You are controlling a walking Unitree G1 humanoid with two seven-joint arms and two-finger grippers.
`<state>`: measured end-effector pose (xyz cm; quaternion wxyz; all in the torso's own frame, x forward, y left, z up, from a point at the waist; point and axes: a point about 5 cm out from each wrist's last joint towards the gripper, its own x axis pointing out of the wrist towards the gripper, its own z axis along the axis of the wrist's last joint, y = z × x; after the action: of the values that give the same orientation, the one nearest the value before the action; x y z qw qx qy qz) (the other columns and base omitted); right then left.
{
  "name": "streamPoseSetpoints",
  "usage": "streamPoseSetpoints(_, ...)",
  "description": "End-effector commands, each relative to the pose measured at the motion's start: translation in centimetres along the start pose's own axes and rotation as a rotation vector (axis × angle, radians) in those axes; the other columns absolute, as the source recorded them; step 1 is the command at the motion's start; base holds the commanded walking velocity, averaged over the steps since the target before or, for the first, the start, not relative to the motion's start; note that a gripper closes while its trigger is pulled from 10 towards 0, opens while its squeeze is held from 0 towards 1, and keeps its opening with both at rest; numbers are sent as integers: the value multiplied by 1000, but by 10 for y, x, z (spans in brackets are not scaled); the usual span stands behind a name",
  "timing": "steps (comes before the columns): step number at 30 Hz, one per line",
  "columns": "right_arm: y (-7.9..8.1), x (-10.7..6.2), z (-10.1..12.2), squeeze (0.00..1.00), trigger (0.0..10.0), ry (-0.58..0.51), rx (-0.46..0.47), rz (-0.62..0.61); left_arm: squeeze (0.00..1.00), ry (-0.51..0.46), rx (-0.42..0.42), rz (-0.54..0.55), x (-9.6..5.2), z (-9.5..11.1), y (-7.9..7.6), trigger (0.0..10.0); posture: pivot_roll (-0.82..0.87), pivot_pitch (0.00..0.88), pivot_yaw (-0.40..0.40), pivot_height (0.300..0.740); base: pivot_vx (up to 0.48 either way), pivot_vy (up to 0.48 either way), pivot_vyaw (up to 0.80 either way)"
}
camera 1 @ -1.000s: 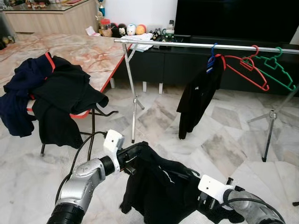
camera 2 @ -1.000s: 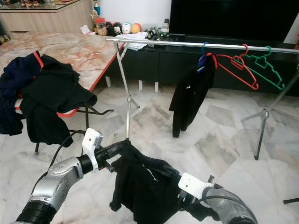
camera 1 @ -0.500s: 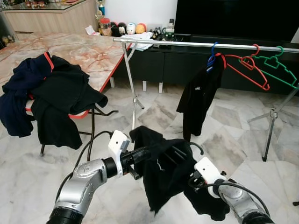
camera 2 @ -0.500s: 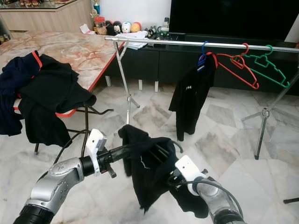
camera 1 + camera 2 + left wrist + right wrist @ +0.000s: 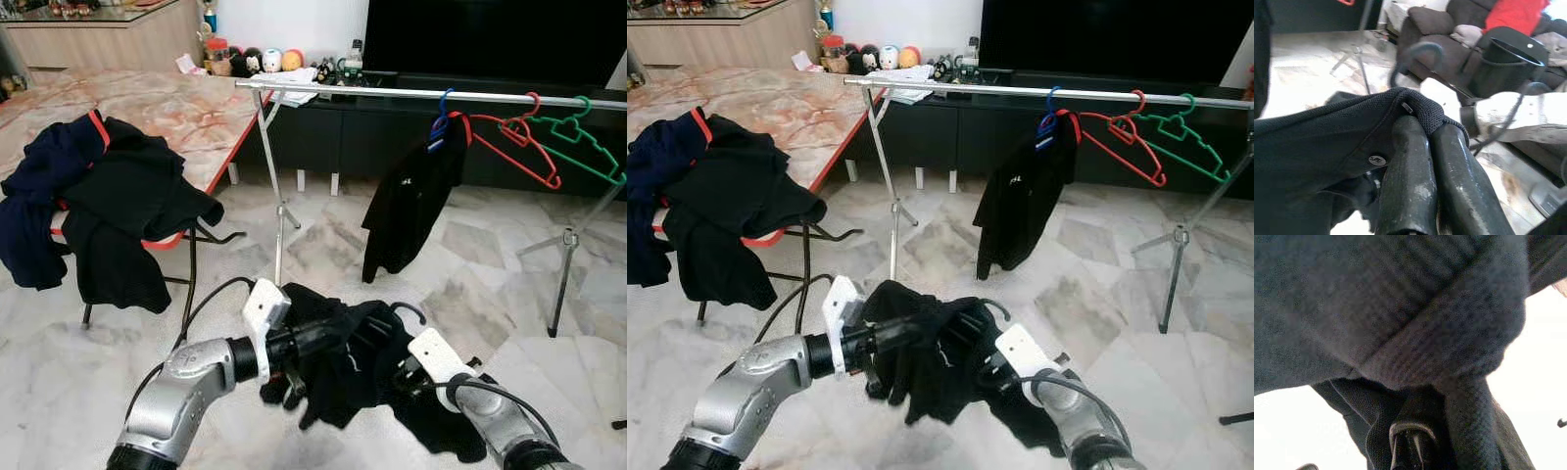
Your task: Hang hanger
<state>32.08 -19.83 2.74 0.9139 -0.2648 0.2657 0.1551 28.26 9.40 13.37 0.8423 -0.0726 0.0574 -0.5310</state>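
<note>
Left jaws [image 5: 1425, 142] clamped together on the collar of the black shirt [image 5: 362, 362]; right jaws [image 5: 1410, 440] buried in cloth, state I cannot tell. Black hanger hook [image 5: 407, 310] pokes from the shirt, low, well short of the rail [image 5: 392, 93].

Risk: shirt slides off the hanger, or the hook snags cloth.

Count: three hangers on the rail, one hung shirt [image 5: 407, 211], two garments on the bench [image 5: 167, 108].

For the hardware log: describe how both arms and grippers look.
Both arms are silver metal with black joint bands and white blocks at the wrists. A black cable loops from the left arm; another runs along the right arm. The left gripper has two long, scuffed black fingers.
</note>
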Motion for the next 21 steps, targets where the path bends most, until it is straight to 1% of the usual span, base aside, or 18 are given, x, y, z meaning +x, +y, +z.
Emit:
streamPoseSetpoints(1, -4, 2, 10, 0, 0, -35, 88, -36, 439, 1, 11, -47, 3, 3, -7, 3608, 42, 63, 2, 740, 0, 0, 0)
streamPoseSetpoints(3, -4, 3, 14, 0, 0, -54, 130, -35, 420, 16, 12, -52, 3, 1, -9, 3804, 40, 61, 4, 740, 0, 0, 0)
streamPoseSetpoints(4, -4, 3, 18, 0, 0, -72, 169, -27, 408, 29, 14, -56, 3, -1, -9, 4824, 40, 61, 4, 740, 0, 0, 0)
streamPoseSetpoints(5, -3, 4, 21, 0, 0, -90, 205, -10, 404, 38, 14, -63, 3, -2, -10, 6118, 40, 60, 5, 740, 0, 0, 0)
streamPoseSetpoints(6, -2, 5, 24, 0, 0, -103, 228, 1, 404, 44, 14, -67, 3, -3, -11, 6118, 40, 60, 5, 740, 0, 0, 0)
streamPoseSetpoints(7, 3, 5, 28, 0, 0, -126, 250, 49, 424, 53, 13, -73, 3, -4, -12, 8431, 40, 59, 5, 740, 0, 0, 0)
streamPoseSetpoints(8, 7, 6, 32, 0, 0, -150, 251, 91, 545, 61, 13, -80, 3, -5, -13, 8745, 40, 59, 5, 740, 0, 0, 0)
streamPoseSetpoints(9, 11, 6, 36, 0, 0, -175, 250, 119, 1000, 70, 15, -85, 4, -7, -14, 8784, 40, 59, 5, 740, 0, 0, 0)
streamPoseSetpoints(10, 13, 7, 40, 0, 0, -193, 257, 136, 1000, 78, 15, -88, 4, -8, -15, 10000, 41, 59, 6, 740, 0, 0, 0)
streamPoseSetpoints(12, 14, 7, 43, 0, 0, -215, 261, 153, 1000, 84, 17, -90, 4, -9, -15, 10000, 39, 61, 5, 740, 0, 0, 0)
streamPoseSetpoints(15, 14, 7, 43, 0, 0, -211, 251, 156, 1000, 95, 19, -87, 3, -10, -15, 10000, 41, 62, 5, 740, 0, 0, 0)
streamPoseSetpoints(17, 13, 7, 41, 0, 0, -194, 226, 148, 1000, 109, 22, -94, 1, -11, -15, 10000, 42, 63, 5, 740, 0, 0, 0)
streamPoseSetpoints(19, 12, 6, 38, 0, 0, -170, 175, 134, 1000, 109, 21, -101, 0, -10, -16, 10000, 43, 66, 4, 740, 0, 0, 0)
streamPoseSetpoints(21, 10, 6, 35, 0, 0, -159, 164, 124, 1000, 108, 19, -107, -2, -10, -16, 10000, 43, 66, 4, 740, 0, 0, 0)
